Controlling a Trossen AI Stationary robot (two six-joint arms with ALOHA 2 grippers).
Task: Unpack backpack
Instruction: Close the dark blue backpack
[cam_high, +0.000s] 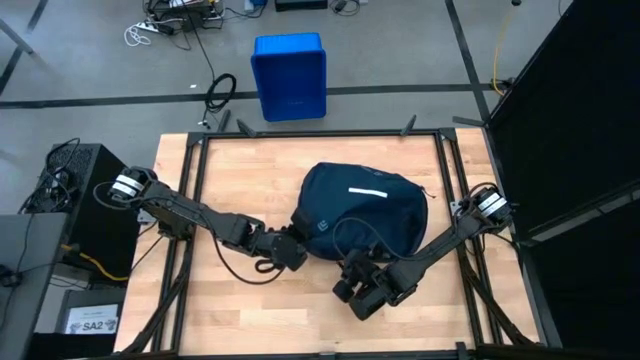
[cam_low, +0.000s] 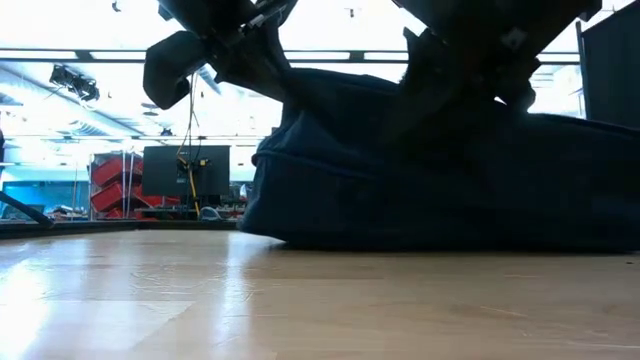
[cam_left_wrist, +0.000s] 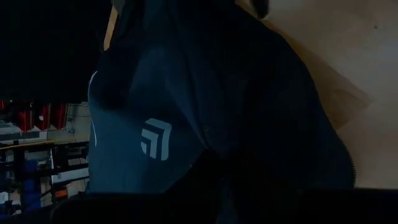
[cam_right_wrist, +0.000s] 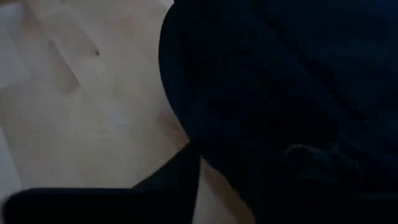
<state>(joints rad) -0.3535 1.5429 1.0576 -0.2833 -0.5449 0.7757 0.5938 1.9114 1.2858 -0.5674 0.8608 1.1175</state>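
Note:
The dark navy backpack (cam_high: 365, 205) lies on the wooden table, its white stripe (cam_high: 366, 191) facing up and its small logo (cam_left_wrist: 155, 138) on the left side. My left gripper (cam_high: 299, 244) is shut at the backpack's left near corner, beside the logo. My right gripper (cam_high: 357, 270) is pressed up against the backpack's near edge. In the right wrist view the dark fabric (cam_right_wrist: 280, 93) fills most of the picture. The backpack's underside (cam_low: 420, 240) rests flat on the table. My left gripper holds the backpack's fabric at its left near side (cam_left_wrist: 205, 155), just beside the logo. It comes in slanting down from the table's left. The gripper's own body hides the contact. The fabric rises toward it (cam_low: 290, 95), while the rest of the backpack stays on the table.
A bright blue plastic bin (cam_high: 290, 75) stands on the floor beyond the table's far edge. Bare wood lies left of the backpack (cam_high: 240, 175) and along the near edge (cam_low: 300, 300). A black frame (cam_high: 320, 133) runs round the table.

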